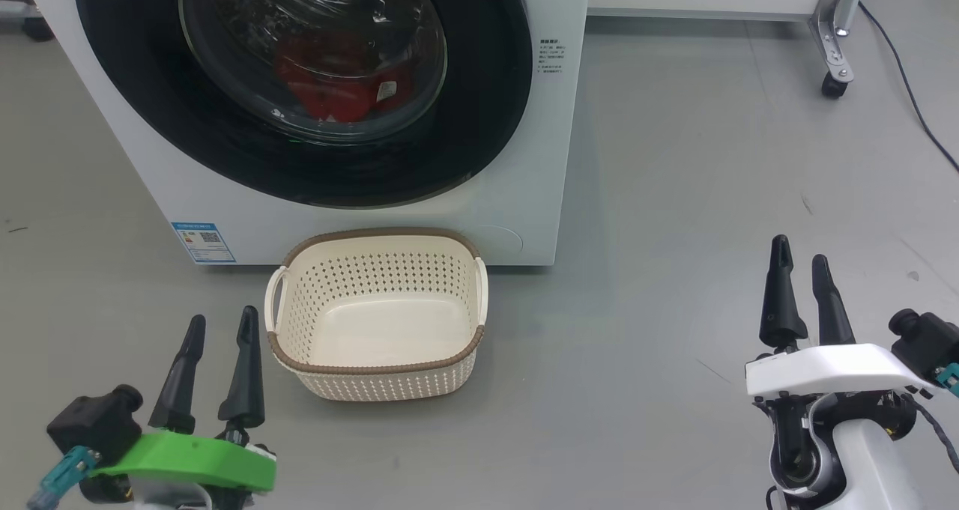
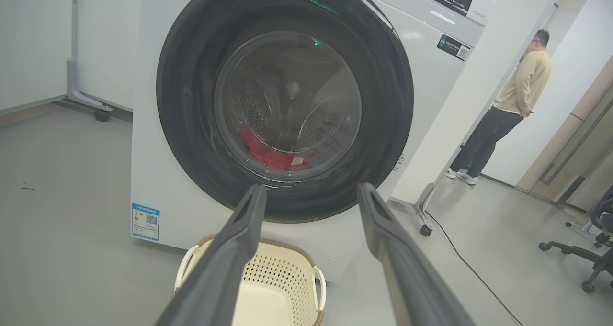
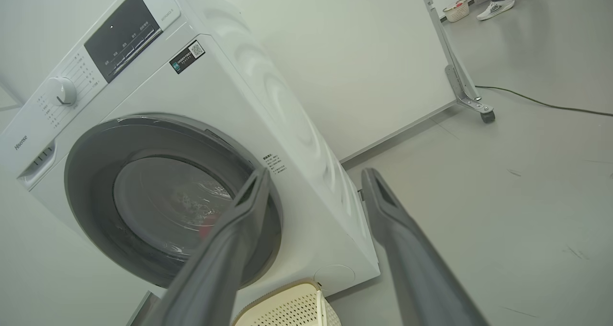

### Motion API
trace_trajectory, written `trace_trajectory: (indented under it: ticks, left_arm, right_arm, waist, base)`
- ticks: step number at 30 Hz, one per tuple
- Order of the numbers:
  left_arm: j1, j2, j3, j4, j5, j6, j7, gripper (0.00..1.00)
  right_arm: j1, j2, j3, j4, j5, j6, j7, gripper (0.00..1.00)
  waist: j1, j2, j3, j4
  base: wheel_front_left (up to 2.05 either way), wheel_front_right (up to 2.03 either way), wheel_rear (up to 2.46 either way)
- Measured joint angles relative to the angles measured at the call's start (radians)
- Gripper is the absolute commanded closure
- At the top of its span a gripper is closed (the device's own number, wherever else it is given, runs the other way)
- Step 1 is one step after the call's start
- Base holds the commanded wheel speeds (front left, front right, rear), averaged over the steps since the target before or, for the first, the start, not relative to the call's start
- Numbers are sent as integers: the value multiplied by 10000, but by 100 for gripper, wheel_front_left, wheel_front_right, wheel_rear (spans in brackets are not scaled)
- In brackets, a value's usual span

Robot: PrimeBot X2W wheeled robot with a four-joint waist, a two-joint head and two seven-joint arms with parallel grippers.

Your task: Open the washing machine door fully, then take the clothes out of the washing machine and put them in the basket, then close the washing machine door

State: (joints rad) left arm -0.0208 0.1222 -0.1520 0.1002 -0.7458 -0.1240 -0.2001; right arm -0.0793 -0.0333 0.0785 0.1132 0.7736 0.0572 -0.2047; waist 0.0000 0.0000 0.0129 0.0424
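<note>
The washing machine (image 1: 543,165) stands on the grey floor (image 1: 674,270), white, with a small blue label (image 1: 202,242) low on its front; the washing machine door (image 1: 479,120) sits shut against that front, its wide black rim ringing the bulging glass. The clothes (image 1: 330,83) lie low in the drum behind the glass, red, with a small white tag (image 1: 386,90) on the right side of the heap; whether this is one garment or several is hard to tell through the reflections. The basket (image 1: 382,383) rests on the floor just before the machine, below the door, cream and perforated with a brown rim, a handle at each side.

In the head view the left hand (image 1: 223,317) hangs at the lower left, beside the basket's near left corner but apart from it; its two dark fingers are spread wide and grip nothing. The right hand (image 1: 799,249) is at the lower right, well apart from basket and machine, fingers likewise parted around nothing.

The left wrist view looks straight at the door between the spread fingers; a person (image 2: 519,86) stands in the background to the right of the machine, and an office chair (image 2: 589,259) shows at the edge. The right wrist view takes the machine from the side, with its dark control panel (image 3: 124,34) and dial (image 3: 62,90).
</note>
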Motion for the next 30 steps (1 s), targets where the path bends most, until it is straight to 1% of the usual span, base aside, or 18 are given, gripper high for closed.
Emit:
trace_trajectory:
  ticks: [3,4,5,8,9,12,13,14,17,21,25,26,30]
  left_arm:
    - [0,-2,-138,40,610,0,-138,0]
    - [0,-2,-203,82,1037,0,-213,0]
    - [0,-2,-203,82,1037,0,-213,0]
    - [-2,2,-345,142,1672,2,-313,0]
    - [-4,2,-391,161,1852,4,-316,0]
    - [-6,23,-512,226,2522,46,-468,0]
    - [-11,50,-594,286,2940,65,-493,0]
    - [-12,48,-625,337,3022,123,-508,0]
    - [-13,40,-677,537,3120,190,-520,0]
    - [-12,-10,-698,798,3404,322,-520,0]
    - [-12,-88,-732,1034,3494,372,-520,0]
    - [-12,-113,-731,1104,3503,399,-520,0]
    - [-11,-163,-713,1344,3505,485,-520,0]
  right_arm:
    - [-51,-19,165,86,-518,-84,-86,0]
    - [-66,-23,263,151,-796,-146,-140,0]
    - [-66,-23,263,151,-796,-146,-140,0]
    - [-125,-35,353,286,-1193,-334,-232,0]
    - [-138,-42,383,337,-1331,-351,-297,0]
    - [-142,-71,537,560,-1778,-529,-389,0]
    - [-142,-71,608,738,-2054,-696,-431,0]
    - [-142,-79,625,846,-2163,-725,-447,0]
    - [-142,-125,648,1172,-2290,-961,-439,0]
    - [-141,-117,673,1496,-2293,-1120,-322,0]
    - [-142,-123,729,1730,-2318,-1145,-196,0]
    - [-142,-127,767,1802,-2368,-1202,-182,0]
    - [-145,-265,965,2050,-2752,-1225,-58,0]
  waist:
    - [0,0,9,11]
    - [0,0,17,19]
    - [0,0,17,19]
    - [0,0,30,32]
    - [0,0,33,35]
    - [0,0,41,46]
    - [0,0,42,50]
    - [0,0,39,49]
    - [0,0,24,44]
    - [0,0,-9,31]
    - [0,0,-32,8]
    - [0,0,-35,3]
    - [0,0,-42,-17]
  base:
    - [0,0,0]
    - [0,0,0]
    - [0,0,0]
    - [0,0,0]
    - [0,0,0]
    - [0,0,0]
    - [0,0,0]
    - [0,0,0]
    - [0,0,0]
    - [0,0,0]
    - [0,0,0]
    - [0,0,0]
    - [0,0,0]
